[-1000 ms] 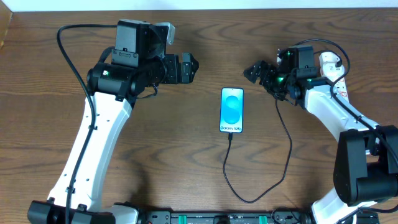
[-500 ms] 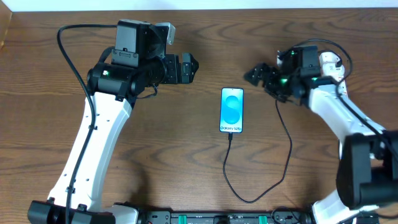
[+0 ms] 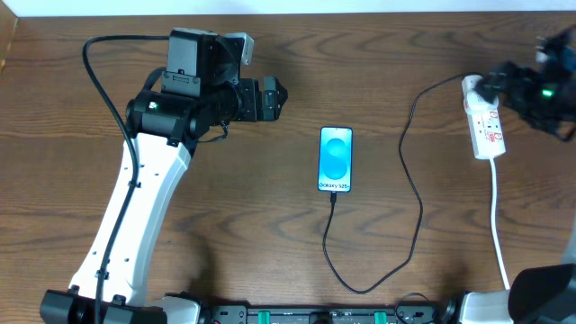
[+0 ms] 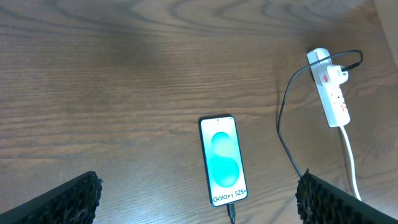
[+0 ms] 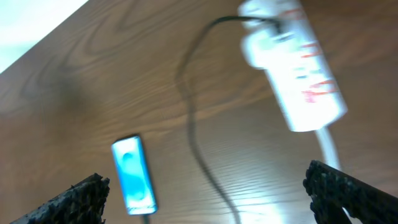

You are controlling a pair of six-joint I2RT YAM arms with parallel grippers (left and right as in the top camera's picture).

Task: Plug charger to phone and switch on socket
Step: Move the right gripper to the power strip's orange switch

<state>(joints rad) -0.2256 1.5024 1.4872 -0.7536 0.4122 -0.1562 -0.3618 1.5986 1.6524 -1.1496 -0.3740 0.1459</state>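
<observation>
From my seat, the one thing filling every view is the dark brown wood-grain table point(image 3: 252, 225). On the overhead feed its grain runs side to side. I see the same boards in the left wrist feed point(image 4: 124, 68), with a dark shadowy patch near the top. They are blurred in the right wrist feed point(image 5: 124, 93). Past the table's far edge lies a plain white strip point(image 3: 360, 6). At the far left corner I can make out a tan, lighter-brown slab point(image 3: 5, 40), cut off by the frame; I cannot tell what it is.
</observation>
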